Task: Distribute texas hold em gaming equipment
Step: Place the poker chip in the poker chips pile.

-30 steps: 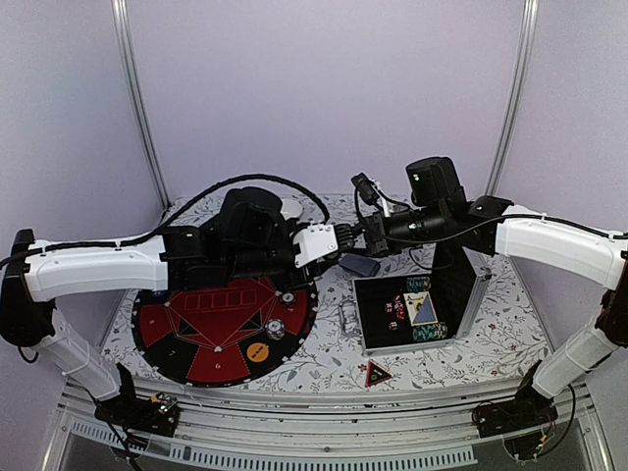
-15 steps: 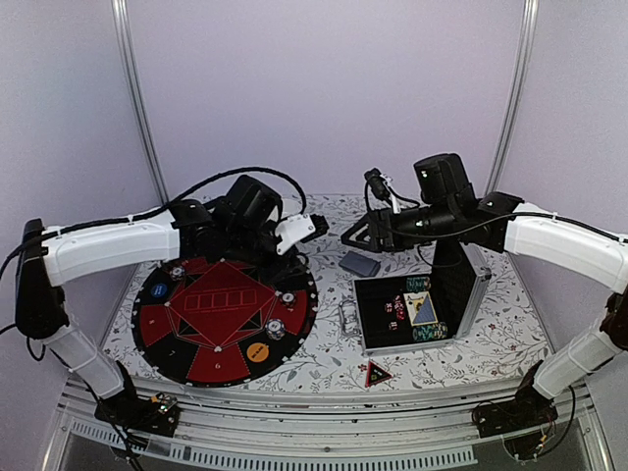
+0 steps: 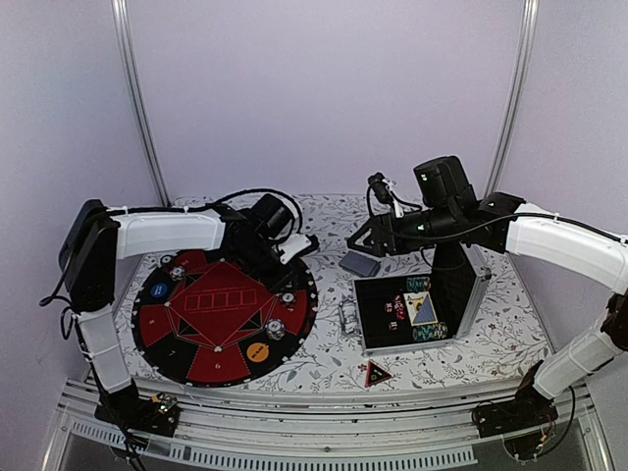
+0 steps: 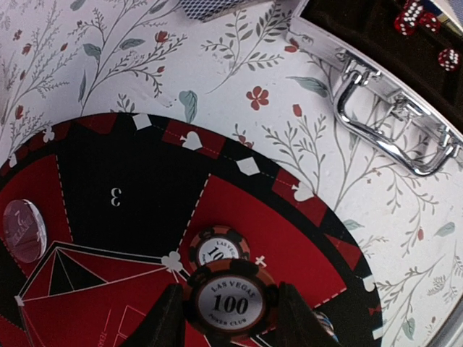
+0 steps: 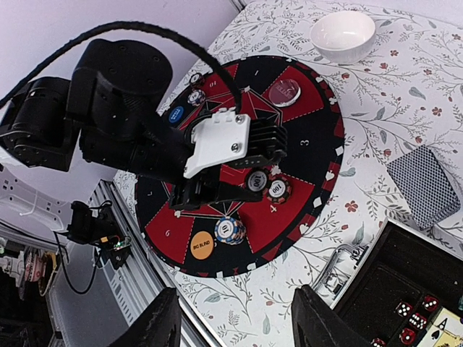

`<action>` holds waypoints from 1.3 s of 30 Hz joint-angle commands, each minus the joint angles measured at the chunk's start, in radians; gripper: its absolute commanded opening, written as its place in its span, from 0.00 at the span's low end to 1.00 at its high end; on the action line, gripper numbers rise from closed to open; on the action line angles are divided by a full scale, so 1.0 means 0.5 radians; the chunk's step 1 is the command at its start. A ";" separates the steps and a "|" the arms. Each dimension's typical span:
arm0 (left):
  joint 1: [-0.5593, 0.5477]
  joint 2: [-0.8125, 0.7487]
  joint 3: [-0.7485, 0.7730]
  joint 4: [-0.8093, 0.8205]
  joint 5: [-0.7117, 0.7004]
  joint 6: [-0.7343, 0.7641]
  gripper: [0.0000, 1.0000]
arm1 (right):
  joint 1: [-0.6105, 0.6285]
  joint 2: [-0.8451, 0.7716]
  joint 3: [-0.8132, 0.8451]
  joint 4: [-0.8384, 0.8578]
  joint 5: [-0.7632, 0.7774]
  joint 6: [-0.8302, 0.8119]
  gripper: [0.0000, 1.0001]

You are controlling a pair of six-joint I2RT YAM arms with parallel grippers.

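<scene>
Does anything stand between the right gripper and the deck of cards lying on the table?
Nothing visible does. The right gripper hangs open above the table, close to the deck of cards. The deck lies flat on the cloth just beyond the open case, with nothing on top of it.

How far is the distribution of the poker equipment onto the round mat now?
Done: an orange disc and a blue-striped chip lie on the round mat. In hand: the left fingers grip a 100 chip over it. Remaining: the card deck and red triangular marker lie off the mat; more chips sit in the open case. The right fingers are open, empty.
</scene>
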 commanded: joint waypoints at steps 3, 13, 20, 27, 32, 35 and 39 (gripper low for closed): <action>0.048 0.174 0.099 -0.039 0.032 -0.043 0.23 | -0.011 -0.035 -0.028 -0.022 0.054 -0.039 0.54; 0.069 0.290 0.058 0.003 0.054 -0.065 0.28 | -0.015 -0.033 -0.025 -0.035 0.045 -0.054 0.54; 0.073 0.322 0.060 0.000 0.000 -0.061 0.32 | -0.016 -0.043 -0.019 -0.037 0.024 -0.055 0.54; 0.073 0.271 0.071 0.022 -0.024 -0.049 0.34 | -0.014 -0.033 -0.007 -0.035 0.005 -0.062 0.54; 0.078 0.291 0.073 0.040 -0.062 -0.040 0.38 | -0.015 -0.028 -0.001 -0.038 -0.002 -0.064 0.54; 0.079 0.305 0.079 0.041 -0.050 -0.043 0.40 | -0.015 -0.028 0.003 -0.038 -0.006 -0.067 0.54; 0.082 0.311 0.085 0.055 -0.011 -0.035 0.43 | -0.014 -0.029 0.003 -0.040 -0.015 -0.067 0.54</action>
